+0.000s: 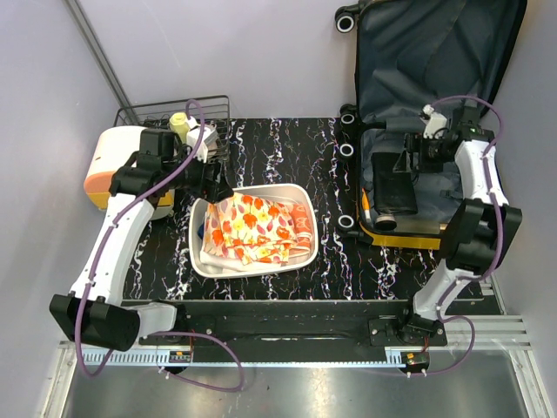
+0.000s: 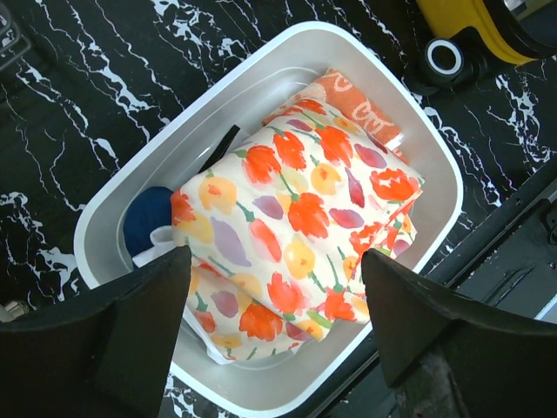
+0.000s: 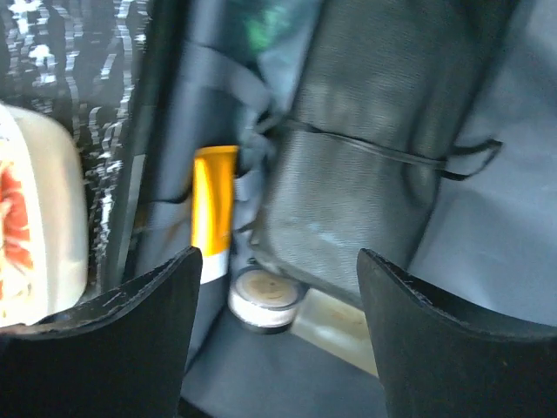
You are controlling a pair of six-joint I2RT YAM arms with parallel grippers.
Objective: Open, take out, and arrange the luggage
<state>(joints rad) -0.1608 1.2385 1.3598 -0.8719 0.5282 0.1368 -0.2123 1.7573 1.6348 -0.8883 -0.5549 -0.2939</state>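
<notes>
Two empty, wide-open grippers: left gripper (image 2: 274, 261) above the folded orange-flowered cloth (image 2: 296, 218), set in the white rectangular plastic tray (image 2: 261, 65) for arranging; right gripper (image 3: 278, 257) reaching into the open yellow hard-shell luggage (image 1: 435, 61), apparently seeking another item

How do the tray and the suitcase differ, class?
The tray is white; the suitcase is yellow with grey lining. The tray is smaller and lidless; the suitcase has a raised lid. The tray holds floral cloth; the suitcase holds a dark pouch. Both sit on the table.
</notes>
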